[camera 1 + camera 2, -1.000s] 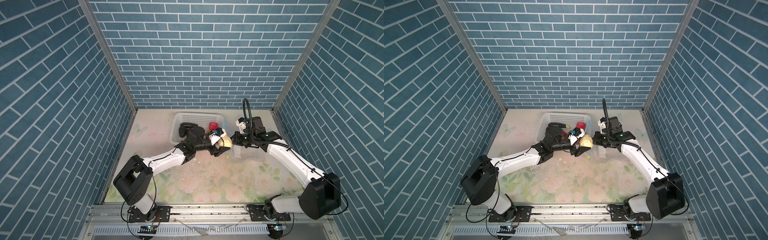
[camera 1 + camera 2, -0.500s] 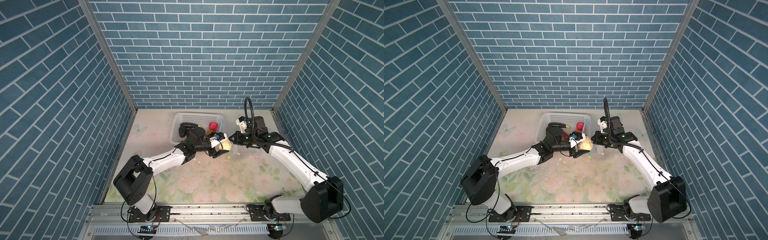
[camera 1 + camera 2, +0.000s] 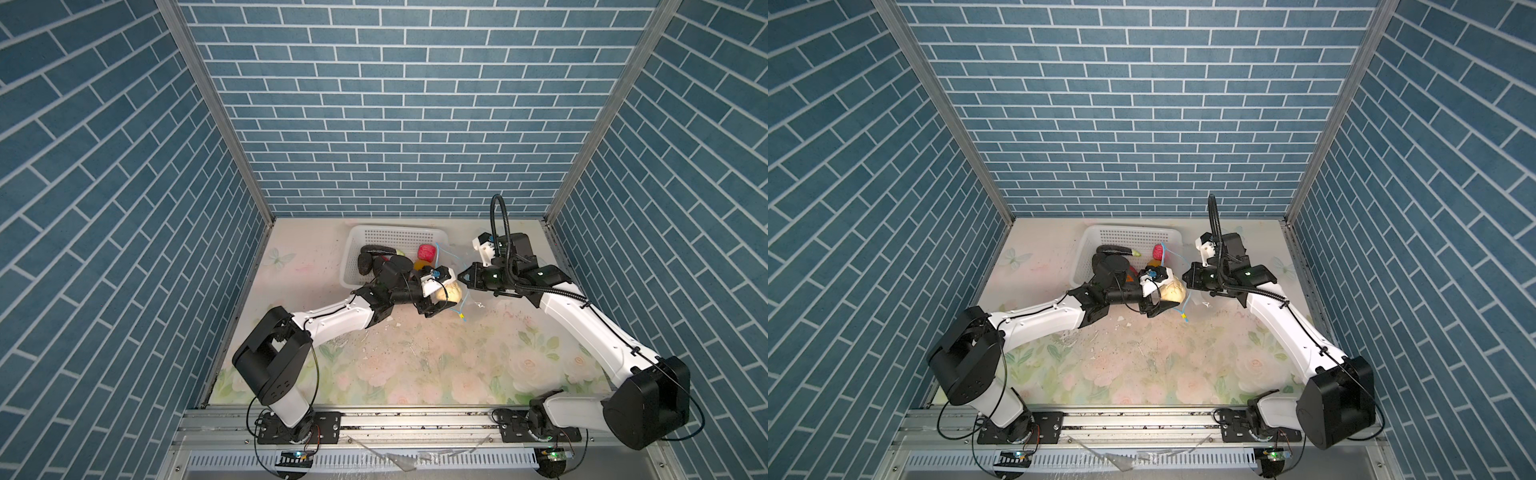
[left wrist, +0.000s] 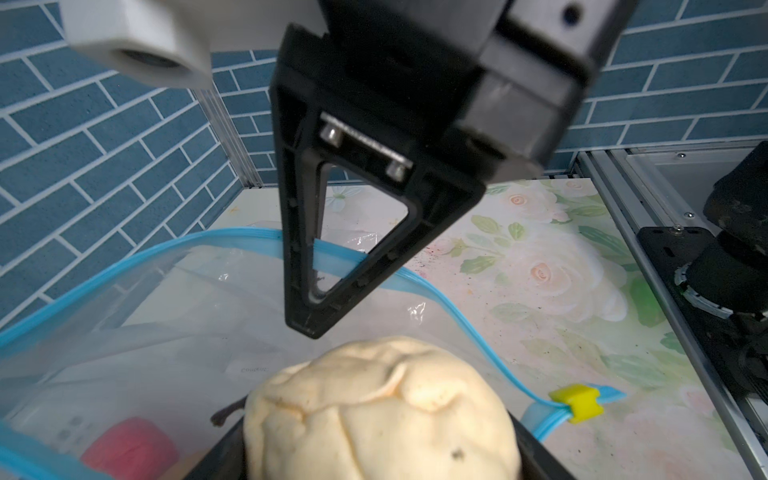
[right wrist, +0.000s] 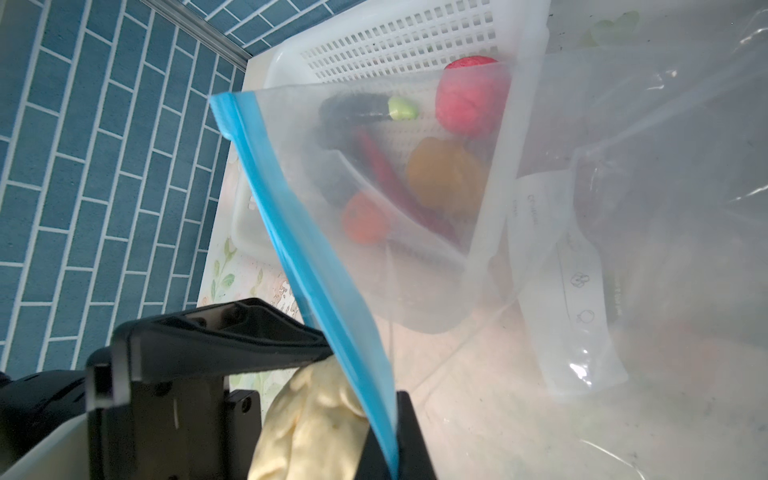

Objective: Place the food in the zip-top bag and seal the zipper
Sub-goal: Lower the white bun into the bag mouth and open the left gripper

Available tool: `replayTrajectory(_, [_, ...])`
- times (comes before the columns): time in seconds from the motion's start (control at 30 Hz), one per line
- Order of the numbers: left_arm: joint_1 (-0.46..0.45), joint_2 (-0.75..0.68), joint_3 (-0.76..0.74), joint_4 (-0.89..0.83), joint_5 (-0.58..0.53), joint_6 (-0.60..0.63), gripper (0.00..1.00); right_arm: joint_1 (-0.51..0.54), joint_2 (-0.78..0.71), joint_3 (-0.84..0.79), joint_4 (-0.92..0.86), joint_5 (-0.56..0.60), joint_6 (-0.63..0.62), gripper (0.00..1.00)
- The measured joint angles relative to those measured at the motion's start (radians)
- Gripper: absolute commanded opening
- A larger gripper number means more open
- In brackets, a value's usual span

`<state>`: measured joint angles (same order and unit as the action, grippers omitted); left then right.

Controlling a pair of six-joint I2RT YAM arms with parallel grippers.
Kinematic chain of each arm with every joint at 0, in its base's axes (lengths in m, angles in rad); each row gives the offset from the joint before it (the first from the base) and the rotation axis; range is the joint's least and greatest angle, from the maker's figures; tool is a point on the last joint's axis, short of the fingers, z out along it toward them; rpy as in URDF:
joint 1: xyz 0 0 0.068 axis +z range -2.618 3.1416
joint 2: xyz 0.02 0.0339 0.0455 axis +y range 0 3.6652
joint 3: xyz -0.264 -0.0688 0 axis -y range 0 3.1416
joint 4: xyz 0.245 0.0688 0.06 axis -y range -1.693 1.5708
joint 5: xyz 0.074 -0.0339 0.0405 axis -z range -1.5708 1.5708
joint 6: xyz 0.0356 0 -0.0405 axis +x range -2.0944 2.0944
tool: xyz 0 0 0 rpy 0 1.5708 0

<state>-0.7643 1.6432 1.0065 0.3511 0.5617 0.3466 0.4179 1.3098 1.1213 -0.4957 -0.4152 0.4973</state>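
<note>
In both top views the white basket (image 3: 395, 237) sits left of centre, with black lumps (image 3: 365, 262), a pink piece (image 3: 427, 252) and a yellow-orange piece (image 3: 419, 264) inside. Just right of it, the left gripper (image 3: 441, 296) has its jaws spread wide around the cream piece (image 3: 454, 292), clasping it at the mouth of the zip-top bag (image 4: 174, 316). Further right, the right gripper (image 3: 461, 277) is closed tight, pinching the zipper (image 4: 249, 237) and holding that edge raised. The yellow tab (image 3: 462, 316) sits just below the cream piece, above the floral table (image 3: 415, 365).
</note>
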Motion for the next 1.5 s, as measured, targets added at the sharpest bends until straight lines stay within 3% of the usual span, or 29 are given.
replayTrajectory(0.4, [0.0,0.025,0.024,-0.03,-0.036,-0.037,0.68,0.0,-0.008,0.0,-0.001,0.0,0.001,0.0])
replayTrajectory(0.63, [0.0,0.034,0.04,-0.051,-0.048,-0.055,0.81,0.0,-0.008,0.0,-0.002,0.0,0.001,0.0])
replayTrajectory(0.87, [0.0,0.035,0.046,-0.063,-0.07,-0.069,0.86,0.0,-0.008,0.0,-0.002,0.0,0.001,0.0])
replayTrajectory(1.5, [0.0,0.035,0.048,-0.07,-0.093,-0.07,0.94,0.0,-0.005,0.0,-0.003,0.0,0.001,0.0])
